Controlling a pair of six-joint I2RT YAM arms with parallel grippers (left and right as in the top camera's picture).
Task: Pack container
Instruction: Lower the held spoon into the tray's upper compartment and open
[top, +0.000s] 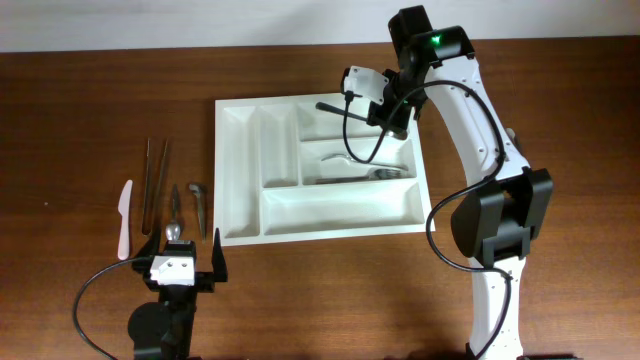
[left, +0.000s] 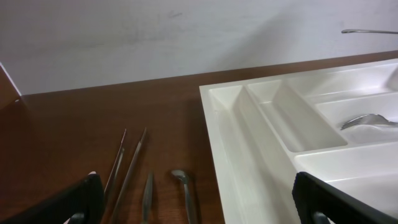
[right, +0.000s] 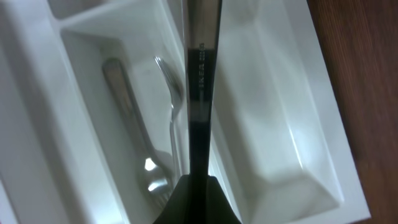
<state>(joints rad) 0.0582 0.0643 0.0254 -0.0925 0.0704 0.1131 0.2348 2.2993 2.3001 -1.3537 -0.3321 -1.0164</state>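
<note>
A big brown table (top: 80, 90) fills the view from above. The container (top: 340, 208), a large white tray with five parts, lies flat in the middle of it.

The right arm reaches over the far right corner of the tray. The right gripper (top: 378, 108) is pinched tight on a thin dark utensil (top: 332, 106). The right wrist view shows its long handle (right: 202, 74) sticking straight out from the fingers (right: 196, 196), up in the air above the tray.

The left arm sits at the near left side of the table. The left gripper (top: 183, 252) is spread wide and holds nothing. It hangs just beside the near left corner of the tray.

In the middle long part of the tray lie two forks, side by side.

On the table left of the tray lie two thin brown sticks (top: 148, 185) close together, a white plastic knife (top: 124, 218), and two small metal utensils (top: 175, 205) (top: 198, 208). I cannot tell what kind those two are.
</note>
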